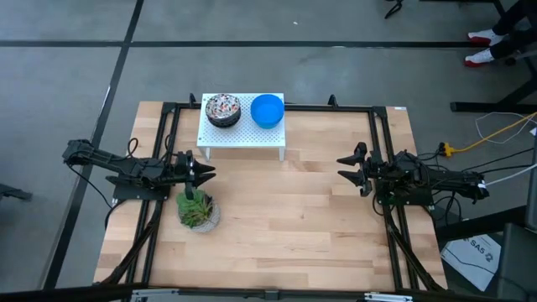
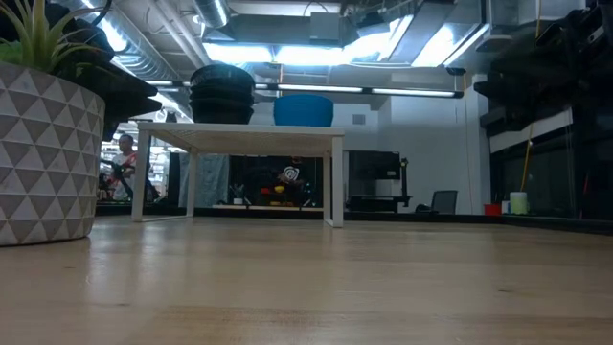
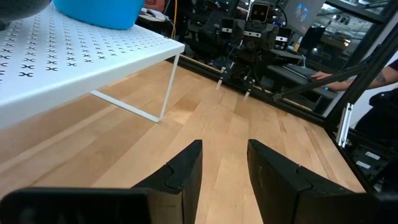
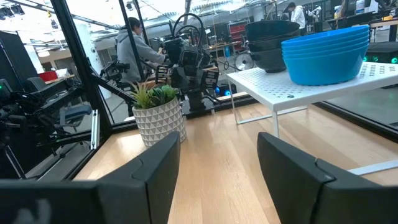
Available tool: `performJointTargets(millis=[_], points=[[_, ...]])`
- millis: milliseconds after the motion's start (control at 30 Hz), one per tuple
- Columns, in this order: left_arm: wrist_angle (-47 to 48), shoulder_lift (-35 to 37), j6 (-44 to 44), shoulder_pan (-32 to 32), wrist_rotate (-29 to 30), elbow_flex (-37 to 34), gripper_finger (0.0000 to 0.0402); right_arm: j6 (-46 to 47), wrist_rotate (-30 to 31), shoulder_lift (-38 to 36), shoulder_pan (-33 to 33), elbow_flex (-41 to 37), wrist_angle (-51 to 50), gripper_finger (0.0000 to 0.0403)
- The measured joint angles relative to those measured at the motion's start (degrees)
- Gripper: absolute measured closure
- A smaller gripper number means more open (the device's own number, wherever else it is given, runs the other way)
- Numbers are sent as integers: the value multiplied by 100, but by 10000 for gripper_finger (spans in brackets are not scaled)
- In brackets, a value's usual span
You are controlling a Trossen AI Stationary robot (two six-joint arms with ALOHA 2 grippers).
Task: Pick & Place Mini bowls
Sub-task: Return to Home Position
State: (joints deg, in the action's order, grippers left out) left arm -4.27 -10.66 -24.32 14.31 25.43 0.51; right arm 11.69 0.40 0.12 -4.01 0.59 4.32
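I saw the white shelf (image 1: 242,138) at the 12 o'clock edge of the table (image 1: 294,243), carrying the patterned bowls (image 1: 223,109) near 12 o'clock from the left gripper (image 1: 208,173) and the blue bowls (image 1: 268,110) at 10 o'clock from the right gripper (image 1: 342,167), well apart from both. Both grippers hung empty, fingers spread. The low view showed the patterned stack only as a dark silhouette.
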Motion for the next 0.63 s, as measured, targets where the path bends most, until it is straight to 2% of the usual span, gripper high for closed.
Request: performJointTargets(millis=[633], points=[[0,2,0,0,0,0,281,2,0,2,2,1,0,189]])
